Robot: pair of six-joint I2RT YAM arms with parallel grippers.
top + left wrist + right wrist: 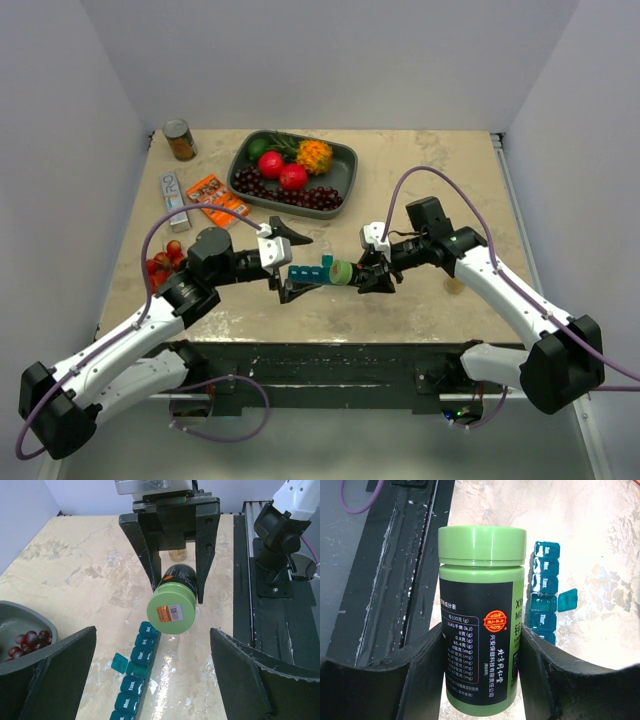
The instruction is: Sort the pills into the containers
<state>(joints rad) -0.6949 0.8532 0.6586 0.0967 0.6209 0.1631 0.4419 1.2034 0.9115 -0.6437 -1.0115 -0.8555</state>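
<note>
My right gripper (481, 655) is shut on a green pill bottle (482, 615) with a black label and a green cap, holding it level above the table. In the top view the bottle (342, 271) points its cap at my left gripper (296, 265), which is open a short way from the cap. The left wrist view shows the cap (171, 611) ahead of the wide-open left gripper (152, 647). Below lies the teal containers strip (136, 672), with one middle lid flipped open. The strip (544, 595) lies beside the bottle. No pills are in view.
A dark grey tray (345, 165) of fruit sits at the back. A can (180, 140), a white box (175, 197), an orange packet (215, 198) and red fruits (165, 262) lie at the left. A small tan bottle (178, 555) stands behind the right gripper.
</note>
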